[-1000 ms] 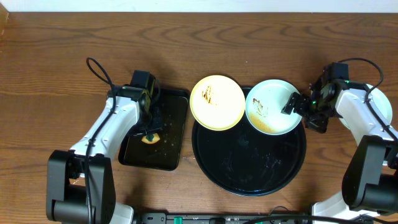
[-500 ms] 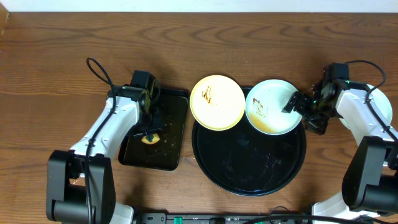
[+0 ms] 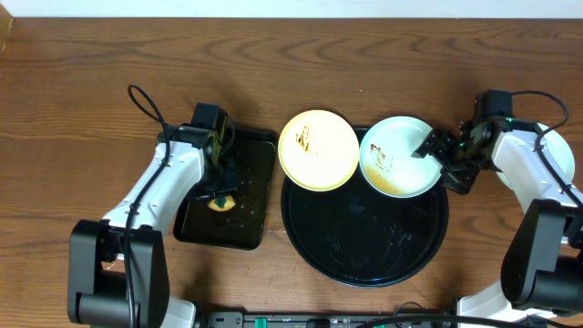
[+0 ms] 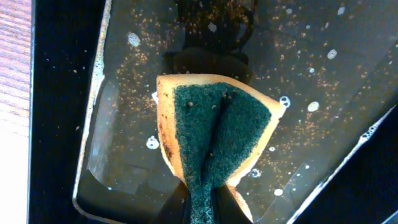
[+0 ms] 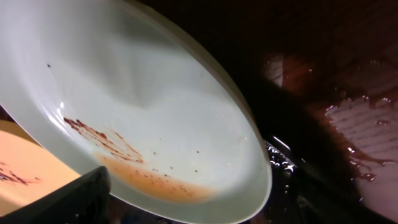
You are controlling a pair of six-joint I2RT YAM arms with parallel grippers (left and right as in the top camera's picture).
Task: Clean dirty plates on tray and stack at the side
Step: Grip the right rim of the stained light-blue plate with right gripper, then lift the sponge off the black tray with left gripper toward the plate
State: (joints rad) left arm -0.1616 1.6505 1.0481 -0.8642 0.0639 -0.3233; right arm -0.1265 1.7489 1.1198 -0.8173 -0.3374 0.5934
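The round black tray (image 3: 364,246) carries a pale mint plate (image 3: 393,157) with a brown smear. A pale yellow plate (image 3: 318,150) with a brown smear rests on the tray's back left rim. My right gripper (image 3: 443,160) is open and straddles the mint plate's right rim. In the right wrist view the gripper (image 5: 193,210) has one finger over the plate (image 5: 143,106) and one outside it. A third pale plate (image 3: 554,138) lies partly hidden under the right arm. My left gripper (image 4: 202,208) is shut on a folded yellow and green sponge (image 4: 214,134).
A rectangular black tray (image 3: 246,182) with soapy water stands left of the round tray; the sponge (image 3: 219,202) hangs over it. A black cable (image 3: 146,105) loops behind the left arm. The table's far edge runs along the top.
My right gripper has turned slightly, almost in place, at the mint plate's rim. The left arm and the plates have not moved.
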